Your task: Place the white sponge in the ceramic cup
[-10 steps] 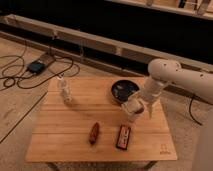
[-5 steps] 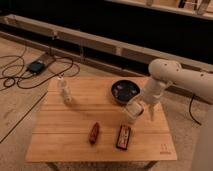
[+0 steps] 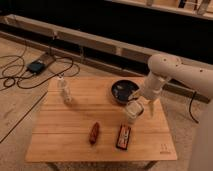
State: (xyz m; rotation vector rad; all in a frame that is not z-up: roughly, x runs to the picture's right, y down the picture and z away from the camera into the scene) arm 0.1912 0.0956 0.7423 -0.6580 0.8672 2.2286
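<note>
1. I hold the gripper [image 3: 136, 103] directly over the ceramic cup [image 3: 131, 112], near the table's [image 3: 75, 142] right side.
2. I cannot make out the white sponge, and the gripper holds nothing.
3. The cup is small, smooth, white and tapered, just in front of the dark round bowl [image 3: 123, 90].

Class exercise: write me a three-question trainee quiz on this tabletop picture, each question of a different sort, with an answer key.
1. True or false: the pale bottle stands on the right half of the wooden table.
2. Where is the end effector? A) over the bottle B) just above the ceramic cup C) off the table
3. Fill in: the black-and-red item lies beside a small ____ object.

Key: 1 false; 2 B; 3 reddish-brown. The dark bowl sits just behind the cup.
</note>
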